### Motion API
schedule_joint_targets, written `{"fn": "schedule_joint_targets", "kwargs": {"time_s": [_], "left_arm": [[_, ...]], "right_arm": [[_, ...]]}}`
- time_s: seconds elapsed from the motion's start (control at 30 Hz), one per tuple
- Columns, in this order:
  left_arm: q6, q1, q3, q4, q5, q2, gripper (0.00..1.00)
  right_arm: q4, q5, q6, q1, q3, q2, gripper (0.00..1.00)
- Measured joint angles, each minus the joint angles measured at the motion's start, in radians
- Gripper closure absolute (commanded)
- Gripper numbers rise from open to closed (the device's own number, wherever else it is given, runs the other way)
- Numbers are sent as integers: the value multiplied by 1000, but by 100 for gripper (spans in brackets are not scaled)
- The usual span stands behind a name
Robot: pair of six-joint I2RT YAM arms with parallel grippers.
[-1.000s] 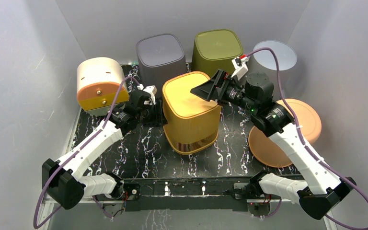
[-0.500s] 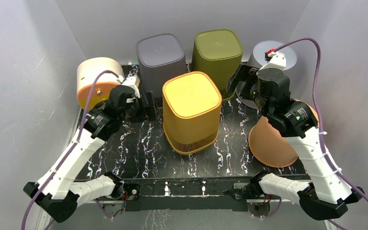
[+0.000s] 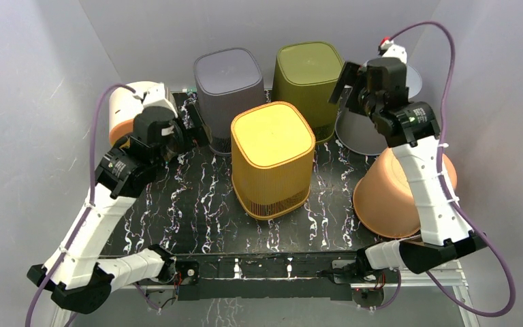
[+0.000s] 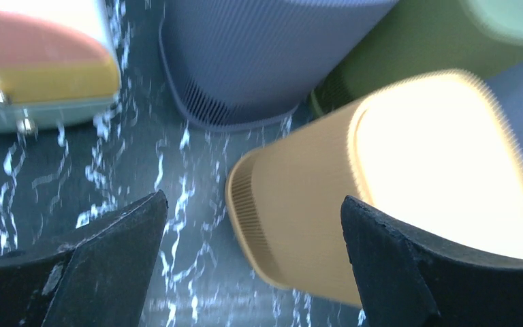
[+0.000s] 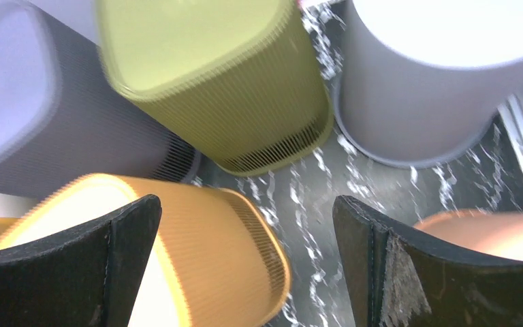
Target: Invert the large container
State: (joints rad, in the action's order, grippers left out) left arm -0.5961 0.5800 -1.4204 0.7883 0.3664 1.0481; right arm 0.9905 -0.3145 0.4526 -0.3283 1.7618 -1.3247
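Note:
The large container (image 3: 272, 157) is a yellow ribbed bin at the middle of the mat, standing with its closed face up and its wider rim down on the mat. My left gripper (image 3: 196, 128) hovers to its left, open and empty, apart from it. In the left wrist view the bin (image 4: 381, 184) lies ahead of the open gripper (image 4: 252, 197). My right gripper (image 3: 346, 85) hangs raised at the back right, open and empty. In the right wrist view the yellow bin (image 5: 197, 252) sits below the open gripper (image 5: 245, 201).
A grey-purple bin (image 3: 228, 85) and an olive bin (image 3: 310, 75) stand behind the yellow one. To the right are a grey round bin (image 3: 381, 102) and an orange-brown round bin (image 3: 398, 191). A cream and orange chest of drawers stands at the left. The black marbled mat (image 3: 197, 211) covers the table.
My left gripper opened and drew back to the left, away from the yellow bin's side. My right arm swung from over the bin's top to the back right.

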Motion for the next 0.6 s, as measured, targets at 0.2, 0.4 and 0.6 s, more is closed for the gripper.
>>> {"fn": "schedule_joint_targets", "kwargs": {"time_s": [0.2, 0.4, 0.6], "left_arm": [[130, 0, -296, -75, 110, 148, 2], [299, 0, -438, -208, 217, 219, 2], [387, 0, -445, -284, 230, 209, 2]], "right_arm": [[-117, 107, -3, 16, 265, -55, 2], [-340, 185, 2, 15, 281, 46, 2], [-429, 211, 20, 15, 217, 111, 2]]}}
